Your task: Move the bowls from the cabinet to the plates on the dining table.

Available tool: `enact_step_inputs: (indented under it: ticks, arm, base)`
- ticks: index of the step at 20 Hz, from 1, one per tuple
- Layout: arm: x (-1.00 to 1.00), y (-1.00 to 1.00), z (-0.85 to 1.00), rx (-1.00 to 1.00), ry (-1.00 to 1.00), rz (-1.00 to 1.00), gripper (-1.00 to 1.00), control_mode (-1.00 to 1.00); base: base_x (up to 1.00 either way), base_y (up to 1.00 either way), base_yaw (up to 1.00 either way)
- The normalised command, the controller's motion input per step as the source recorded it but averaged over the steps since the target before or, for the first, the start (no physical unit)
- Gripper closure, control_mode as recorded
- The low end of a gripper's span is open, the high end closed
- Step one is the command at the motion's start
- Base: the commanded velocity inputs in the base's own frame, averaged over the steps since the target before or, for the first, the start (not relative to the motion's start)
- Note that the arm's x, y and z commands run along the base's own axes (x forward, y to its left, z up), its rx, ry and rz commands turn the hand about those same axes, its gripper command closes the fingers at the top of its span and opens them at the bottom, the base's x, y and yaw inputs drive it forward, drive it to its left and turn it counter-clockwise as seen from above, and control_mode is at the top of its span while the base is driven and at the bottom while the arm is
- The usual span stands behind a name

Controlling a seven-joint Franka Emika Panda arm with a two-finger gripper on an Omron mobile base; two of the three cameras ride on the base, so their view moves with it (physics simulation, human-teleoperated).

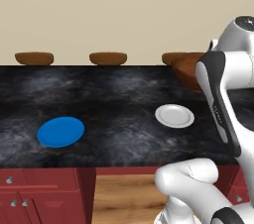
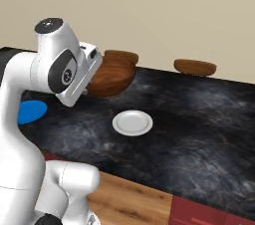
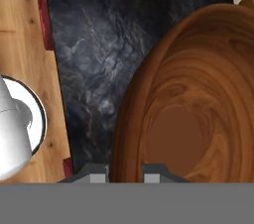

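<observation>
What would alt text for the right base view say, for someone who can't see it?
A white robot arm holds a dark wooden bowl by its rim in its pincer, above a black marbled table. A white plate lies just below and in front; a blue plate peeks out behind the arm, and brown stool tops line the far edge.

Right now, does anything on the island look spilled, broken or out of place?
Nothing stands out. The blue plate and white plate lie flat and bare on the black stone top; the gripper holds the wooden bowl by its rim above it.
</observation>
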Motion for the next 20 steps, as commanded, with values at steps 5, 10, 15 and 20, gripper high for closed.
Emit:
enact_step_inputs:
  ticks: [5,10,15,20]
  arm:
    - [0.52,0.00,-0.42,-0.02,0.01,0.02,1.00,-1.00]
    - [0.53,0.00,-0.35,-0.02,0.01,0.00,1.00,-1.00]
    - [0.43,-0.02,-0.27,-0.01,0.01,0.00,1.00,-1.00]
    - [0.28,-0.02,-0.20,0.00,0.03,0.00,1.00,-1.00]
  base:
    - [0.00,0.00,0.00]
    - [0.00,0.00,0.00]
    - [0.00,0.00,0.00]
    - [0.00,0.00,0.00]
